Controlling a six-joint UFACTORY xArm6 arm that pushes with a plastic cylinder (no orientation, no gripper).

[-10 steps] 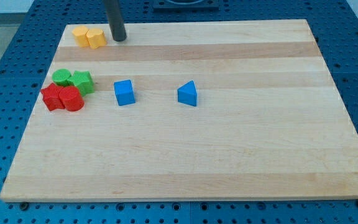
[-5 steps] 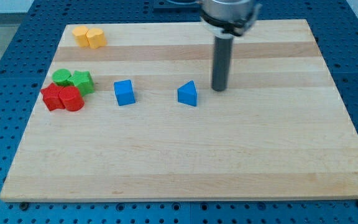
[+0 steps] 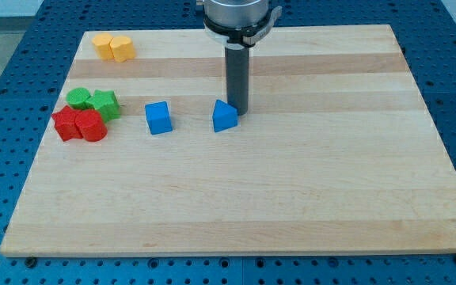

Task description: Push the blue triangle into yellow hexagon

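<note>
The blue triangle (image 3: pixel 224 116) lies near the middle of the wooden board (image 3: pixel 291 182). My tip (image 3: pixel 237 112) touches its right side, just above and to the right of it. The yellow hexagon (image 3: pixel 121 48) sits at the board's top left corner, touching another yellow block (image 3: pixel 103 44) on its right. The rod comes straight down from the view's top.
A blue cube (image 3: pixel 158 118) lies left of the triangle. Two green blocks (image 3: pixel 93 101) and two red blocks (image 3: pixel 80 125) cluster at the board's left edge. A blue pegboard surface surrounds the board.
My tip swept from beside the yellow blocks across to the triangle's right, then moved left into it. The blue triangle has shifted a little to the left.
</note>
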